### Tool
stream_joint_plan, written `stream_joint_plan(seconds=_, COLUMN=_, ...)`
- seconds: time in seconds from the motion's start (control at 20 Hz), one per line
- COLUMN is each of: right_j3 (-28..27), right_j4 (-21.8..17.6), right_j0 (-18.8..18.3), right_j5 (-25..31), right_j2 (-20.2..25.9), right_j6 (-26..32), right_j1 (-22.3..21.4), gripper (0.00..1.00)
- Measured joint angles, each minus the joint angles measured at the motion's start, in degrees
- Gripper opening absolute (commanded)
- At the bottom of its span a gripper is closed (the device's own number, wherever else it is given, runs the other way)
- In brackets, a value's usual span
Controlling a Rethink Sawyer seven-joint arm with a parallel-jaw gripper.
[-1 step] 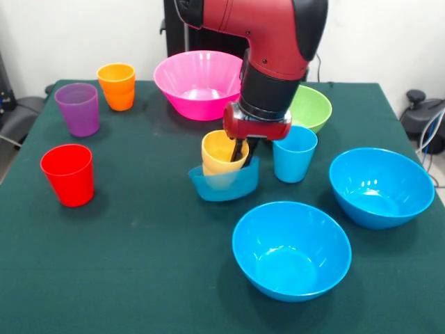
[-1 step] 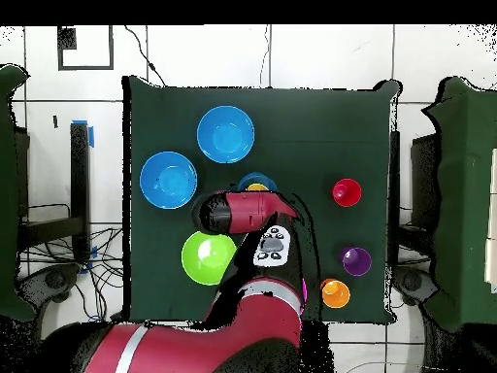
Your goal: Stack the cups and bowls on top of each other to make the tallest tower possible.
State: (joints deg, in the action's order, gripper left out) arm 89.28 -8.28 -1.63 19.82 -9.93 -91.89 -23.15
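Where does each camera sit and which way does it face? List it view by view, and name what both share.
Front view: sits across the table from the robot, looking over the cups and bowls; shows the red and black arm's lower part and the gripper reaching into the yellow-orange cup.
Overhead view: sits above, looking straight down, robot's base at the bottom; shows only part of the arm.
Shared: the red cup, the green bowl, both large blue bowls.
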Motion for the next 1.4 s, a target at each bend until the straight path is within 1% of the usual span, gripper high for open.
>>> stream_joint_plan(seconds=0.4, right_j3=-0.21, right_j4=0.34, right_j0=-0.01, right_j5=-2.19, right_j2=0.50, right_j6=-0.02, right_j1=0.23, gripper=0.00)
stream_joint_plan(seconds=0.85, right_j3=-0.22, right_j4=1.03, right_j0=-0.37, right_j5=-4.78, right_j2=2.12, right_j6=-0.03, right_j1=0.23, gripper=0.00)
stream_joint_plan(seconds=1.4, right_j3=-0.22, right_j4=2.05, right_j0=-0.38, right_j5=-5.57, right_j2=2.56, right_j6=-0.08, right_j1=0.46, gripper=0.00)
